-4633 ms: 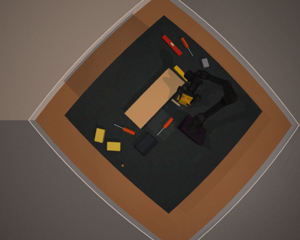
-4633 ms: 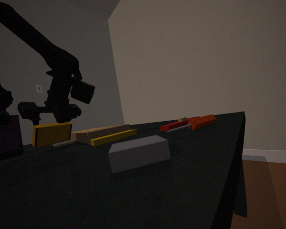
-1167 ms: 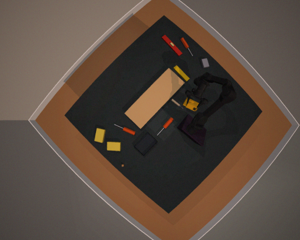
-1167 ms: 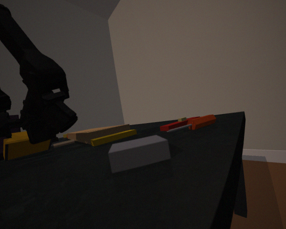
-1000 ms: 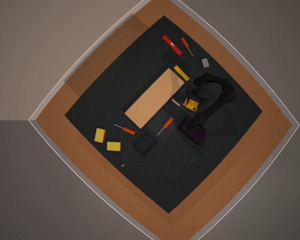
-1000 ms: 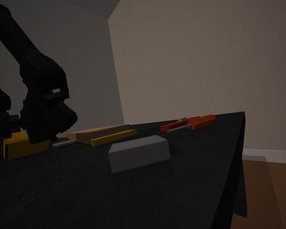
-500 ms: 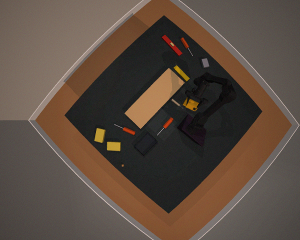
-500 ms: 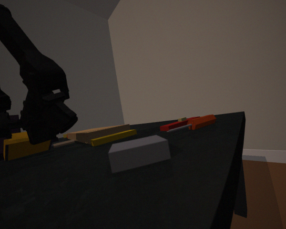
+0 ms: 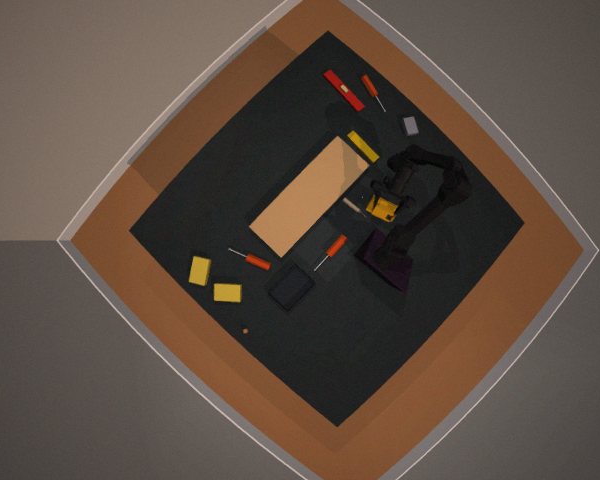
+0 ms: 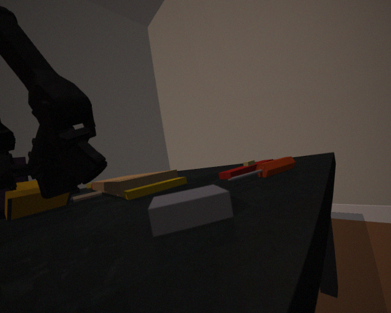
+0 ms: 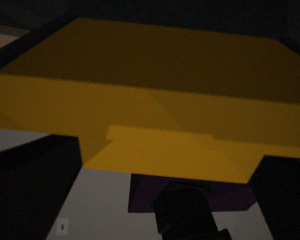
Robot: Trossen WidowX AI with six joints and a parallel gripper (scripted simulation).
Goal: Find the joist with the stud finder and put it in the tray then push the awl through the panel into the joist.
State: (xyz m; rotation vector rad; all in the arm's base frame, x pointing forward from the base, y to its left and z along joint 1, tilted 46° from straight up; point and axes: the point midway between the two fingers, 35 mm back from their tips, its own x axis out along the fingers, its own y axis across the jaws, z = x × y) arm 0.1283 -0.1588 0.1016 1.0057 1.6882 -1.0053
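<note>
The yellow stud finder is between my fingers, low at the table top beside the arm's base. My gripper is shut on it, one finger along each side. Whether it rests fully on the table is hard to tell. The awl, with a beige handle and thin metal tip, lies between the stud finder and the panel. The tan floor panel shows no clear hole. The dark tray stands beyond the panel's lower end. The joist is hidden.
An orange screwdriver lies between base and tray, another left of the tray. A yellow bar lies at the panel's upper end. A grey block, red level and third screwdriver lie beyond.
</note>
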